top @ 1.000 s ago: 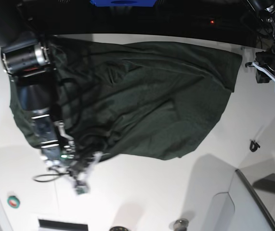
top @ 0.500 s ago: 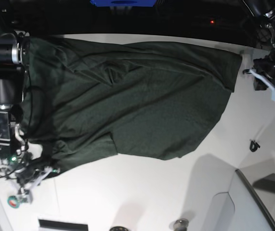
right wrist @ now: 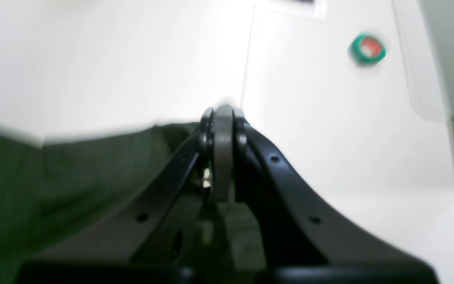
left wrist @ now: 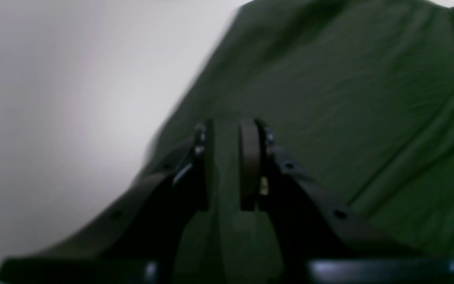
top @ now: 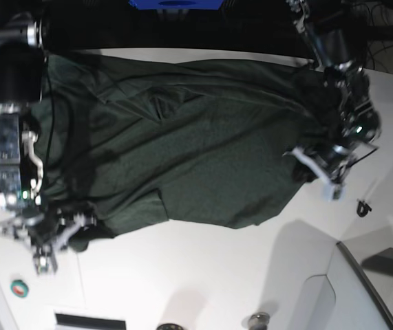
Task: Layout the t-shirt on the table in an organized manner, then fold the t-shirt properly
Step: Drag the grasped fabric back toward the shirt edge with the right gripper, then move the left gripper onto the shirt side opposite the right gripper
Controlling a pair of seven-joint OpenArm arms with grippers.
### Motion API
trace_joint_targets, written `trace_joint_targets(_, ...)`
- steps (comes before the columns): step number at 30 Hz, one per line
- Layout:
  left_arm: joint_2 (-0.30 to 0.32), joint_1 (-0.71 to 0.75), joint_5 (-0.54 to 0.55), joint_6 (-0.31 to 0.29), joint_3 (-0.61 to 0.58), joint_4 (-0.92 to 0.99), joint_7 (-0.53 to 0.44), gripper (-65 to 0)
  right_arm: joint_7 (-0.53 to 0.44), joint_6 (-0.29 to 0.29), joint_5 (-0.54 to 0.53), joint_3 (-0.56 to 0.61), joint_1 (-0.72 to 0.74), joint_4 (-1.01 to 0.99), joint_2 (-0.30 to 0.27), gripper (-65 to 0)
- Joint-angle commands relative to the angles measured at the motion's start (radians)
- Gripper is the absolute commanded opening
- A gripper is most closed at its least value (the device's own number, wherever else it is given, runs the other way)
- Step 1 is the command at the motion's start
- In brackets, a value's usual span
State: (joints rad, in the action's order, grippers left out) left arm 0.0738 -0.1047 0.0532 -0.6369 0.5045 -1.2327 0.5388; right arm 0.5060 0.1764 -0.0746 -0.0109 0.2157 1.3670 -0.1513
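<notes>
Right gripper (right wrist: 223, 157): closed; a corner of the t-shirt (top: 196, 144) was pinched, lower left of base view.
Left gripper (left wrist: 227, 165): jaws narrowly parted; grip could not be told.
T-shirt: spread across the table (top: 203, 275), centre frame.
Risk: hem slippage was judged likely under uneven pulling, causing bunching.

Plain dark green t-shirt (top: 196, 137), no print, darker in creases. White worktop (top: 182, 275) with thin grey seam line. Black left hand (left wrist: 225, 165) and right hand (right wrist: 223, 154), grey pads. Small green-and-red round marker (right wrist: 367, 48) on worktop.
</notes>
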Motion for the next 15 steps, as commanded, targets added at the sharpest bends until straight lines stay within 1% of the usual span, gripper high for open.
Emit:
trace_joint_targets(1,0.013,-0.037,0.015,-0.004,-0.016,0.001,-0.024,-55.0,-0.011,-0.001,0.002,-0.002,0.000,0.018,-0.009,-64.8)
trace_joint_targets(2,0.013,-0.054,0.015,0.009,-0.037,0.024,-0.024,-55.0,-0.011,-0.001,-0.001,-0.004,-0.015,0.018,-0.008,-64.8)
trace_joint_targets(4,0.021,-0.083,0.015,0.061,-0.086,0.081,-0.027,-55.0,-0.007,-0.001,-0.003,-0.004,-0.046,0.018,-0.006,-63.9)
trace_joint_targets(5,0.024,-0.091,0.015,0.084,-0.106,0.107,-0.035,-55.0,0.006,-0.001,-0.003,-0.004,-0.058,0.021,-0.004,-61.2)
trace_joint_targets(6,0.030,-0.091,0.015,0.102,-0.125,0.124,-0.062,-55.0,0.024,-0.001,-0.003,-0.002,-0.069,0.027,0.002,-57.6)
trace_joint_targets(7,0.045,-0.085,0.015,0.113,-0.140,0.136,-0.089,-55.0,0.041,-0.001,-0.003,-0.002,-0.075,0.036,0.009,-53.4)
trace_joint_targets(9,0.056,-0.062,0.020,0.119,-0.149,0.144,-0.128,-55.0,0.072,-0.001,-0.003,-0.001,-0.094,0.082,0.015,-46.5)
trace_joint_targets(10,0.057,-0.054,0.026,0.121,-0.145,0.143,-0.139,-55.0,0.087,-0.001,-0.003,0.009,-0.101,0.108,0.022,-43.8)
trace_joint_targets(11,0.062,-0.054,0.026,0.121,-0.123,0.140,-0.145,-55.0,0.098,-0.001,-0.003,0.027,-0.106,0.136,0.032,-42.6)
trace_joint_targets(13,0.076,-0.065,0.026,0.121,-0.054,0.147,-0.145,-55.0,0.098,-0.001,-0.003,0.055,-0.131,0.183,0.042,-42.8)
trace_joint_targets(15,0.079,-0.097,0.023,0.121,-0.023,0.161,-0.142,-54.6,0.096,-0.001,-0.003,0.075,-0.144,0.208,0.055,-42.8)
